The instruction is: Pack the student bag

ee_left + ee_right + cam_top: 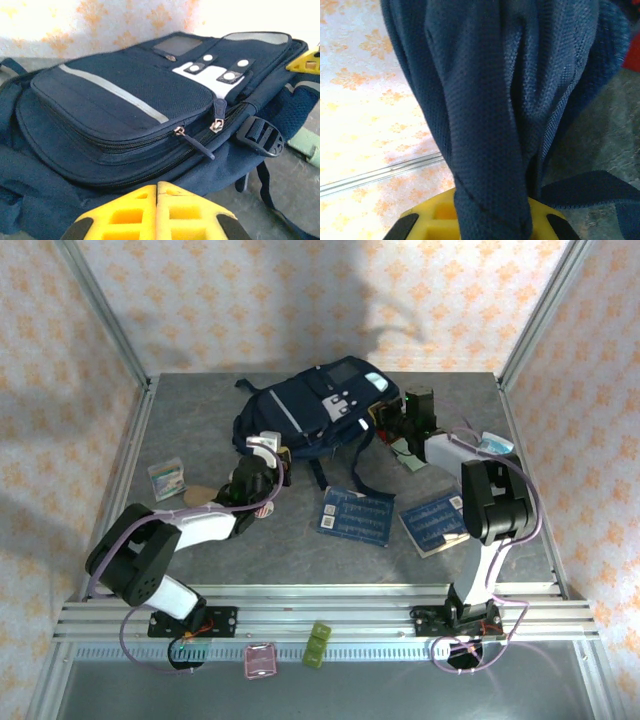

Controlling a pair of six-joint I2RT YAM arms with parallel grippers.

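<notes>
The student bag [305, 410], navy with a thin white stripe, lies flat at the back middle of the table. My left gripper [267, 452] is at its near-left edge. In the left wrist view its yellow fingers [157, 186] are pressed together with nothing between them, just short of the bag's [120, 100] zipped front pocket; the zip pull [179, 131] lies beyond them. My right gripper [387, 422] is at the bag's right side. In the right wrist view it [490, 220] is shut on a fold of the bag's navy mesh fabric [490, 100], which rises from between the fingers.
Two flat blue patterned books [357, 515] [435, 522] lie in front of the bag. A small card pack [167, 478] sits at the left and a pale green item [408, 452] by the right arm. A black buckle [261, 137] hangs off the bag's side.
</notes>
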